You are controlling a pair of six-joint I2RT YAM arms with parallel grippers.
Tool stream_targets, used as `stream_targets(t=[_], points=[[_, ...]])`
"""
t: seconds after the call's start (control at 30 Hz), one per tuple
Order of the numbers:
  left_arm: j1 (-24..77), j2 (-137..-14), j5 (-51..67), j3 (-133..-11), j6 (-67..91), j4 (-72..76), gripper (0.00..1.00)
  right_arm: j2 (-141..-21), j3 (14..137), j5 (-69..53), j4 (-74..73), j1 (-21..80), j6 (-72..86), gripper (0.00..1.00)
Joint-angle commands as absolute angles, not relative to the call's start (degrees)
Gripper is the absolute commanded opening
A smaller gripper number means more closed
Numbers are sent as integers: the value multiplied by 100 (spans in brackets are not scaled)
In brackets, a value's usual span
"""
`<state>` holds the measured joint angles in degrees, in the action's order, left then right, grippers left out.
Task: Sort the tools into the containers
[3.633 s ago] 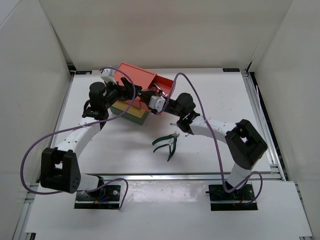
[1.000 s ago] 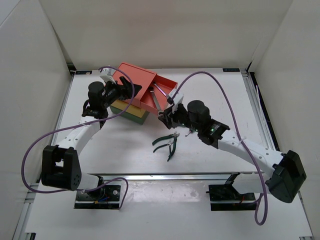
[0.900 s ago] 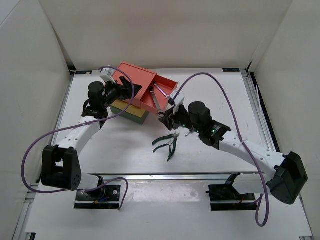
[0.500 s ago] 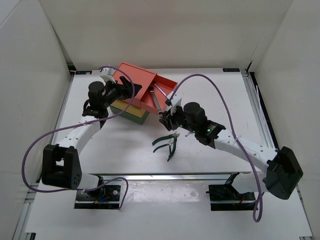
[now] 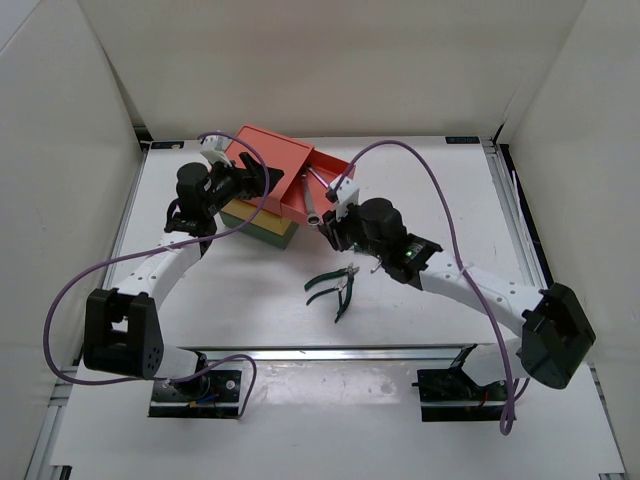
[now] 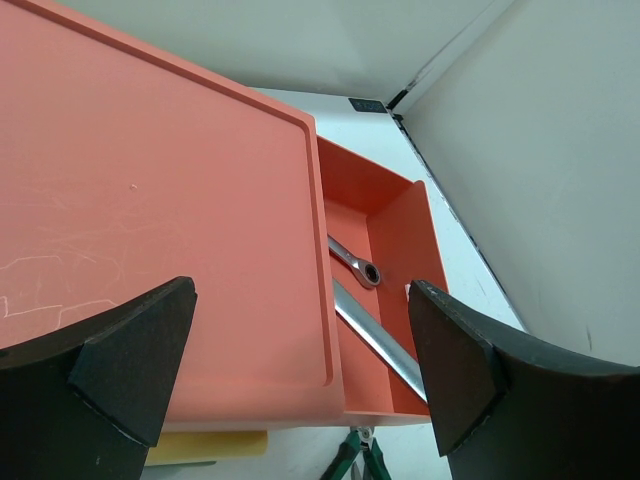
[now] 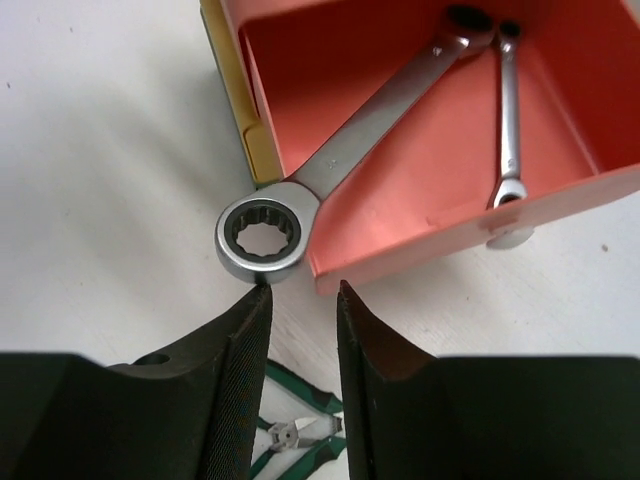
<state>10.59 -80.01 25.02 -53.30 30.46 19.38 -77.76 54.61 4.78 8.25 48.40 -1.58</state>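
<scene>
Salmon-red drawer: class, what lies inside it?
Two silver wrenches: the large wrench, ring end overhanging the wall, and the small wrench. The drawer's back, under its casing, is hidden.

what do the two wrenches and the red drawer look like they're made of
The large wrench and small wrench look like steel: silver, satin to polished, with bright highlights. The salmon-red drawer is probably moulded plastic: matte, one even colour, thin walls with rounded edges.
</scene>
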Motion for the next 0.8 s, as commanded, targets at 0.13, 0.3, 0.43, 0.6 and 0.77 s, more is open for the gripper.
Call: stream_targets(t=[0.13,0.3,0.43,0.6,0.77], points=[[1037,-8297,2567,-5063,3094,949,99,-7944,6222,632,1266,4852,-53,36],[1046,-8279,2584,-5054,3103,940,99,-8314,6662,738,1195,4852,-26,36],[1037,-8227,2567,-5054,3085,914,99,-8087,6400,317,1406,4852,-18,40],[1037,-8262,2566,-5054,3085,940,99,-7875,6258,123,1144,4887,-70,47],[1037,-8297,2584,-5036,3094,967,99,-7866,6284,281,739,5010,-272,50]])
